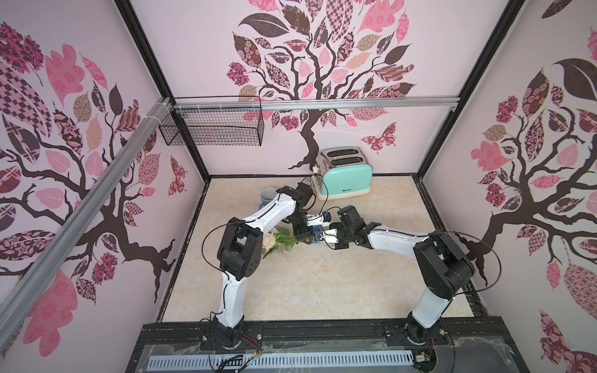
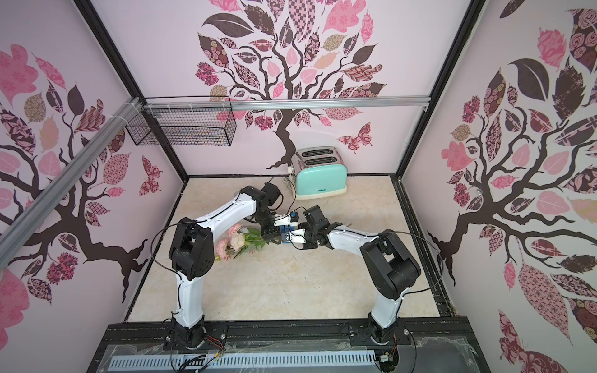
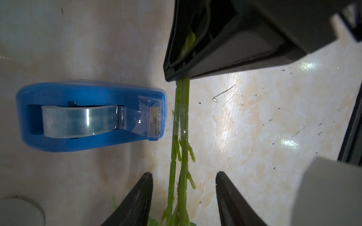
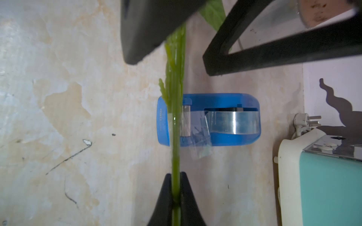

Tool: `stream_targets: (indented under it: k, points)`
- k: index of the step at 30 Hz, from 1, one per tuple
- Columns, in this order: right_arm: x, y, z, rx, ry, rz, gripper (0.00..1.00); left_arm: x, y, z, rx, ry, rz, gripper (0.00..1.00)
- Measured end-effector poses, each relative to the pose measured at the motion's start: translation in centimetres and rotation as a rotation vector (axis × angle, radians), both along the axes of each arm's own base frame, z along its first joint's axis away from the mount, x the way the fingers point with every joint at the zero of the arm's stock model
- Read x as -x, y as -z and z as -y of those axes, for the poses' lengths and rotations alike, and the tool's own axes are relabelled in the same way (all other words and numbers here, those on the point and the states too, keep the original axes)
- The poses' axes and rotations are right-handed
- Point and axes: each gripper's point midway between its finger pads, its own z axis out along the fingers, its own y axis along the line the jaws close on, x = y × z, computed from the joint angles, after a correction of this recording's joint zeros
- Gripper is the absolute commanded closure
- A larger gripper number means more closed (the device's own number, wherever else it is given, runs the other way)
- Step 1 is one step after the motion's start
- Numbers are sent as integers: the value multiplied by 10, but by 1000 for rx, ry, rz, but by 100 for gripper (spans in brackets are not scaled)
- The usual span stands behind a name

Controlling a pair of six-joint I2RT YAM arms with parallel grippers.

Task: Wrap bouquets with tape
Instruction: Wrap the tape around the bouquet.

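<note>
Pinching the thin green stems (image 4: 176, 152) of the artificial bouquet of pale pink and cream blooms (image 2: 235, 240), the right claw (image 4: 176, 177) has its black fingers (image 4: 189, 197) pressed together on them, towards the stems' right-hand end. The left claw (image 3: 183, 173) is spread wide enough to straddle the same stems, one finger on either side, touching neither as far as its wrist view shows.

The bouquet lies across the middle of the pale marbled worktop (image 1: 323, 290). Its blooms and green leaves are to the left beside the left arm (image 2: 190, 252), and its stems run right to where both claws meet.

The bright blue oblong plastic tape dispenser (image 3: 90, 117) stands just on the far side of the stems, between the two claws, cutter end facing them. A band of clear tape (image 3: 180, 121) crosses the stems level with that cutter; whether it is joined to the roll cannot be told.

Farther back stand a mint-green toaster (image 1: 344, 179) and a grey-blue mug (image 1: 268, 195).
</note>
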Motion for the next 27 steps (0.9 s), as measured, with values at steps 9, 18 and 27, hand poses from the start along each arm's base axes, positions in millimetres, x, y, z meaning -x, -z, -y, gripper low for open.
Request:
stream_targets:
  k: [9,18,27]
  points:
    - [4,3,2,1,0,14,100,1,4,2,0,16,-2,49]
    - [1,2,3,-2,7,32,100,1,6,3,36,7,-16,42]
    - [1,4,4,-1,9,35,100,0,8,4,41,6,-15,42]
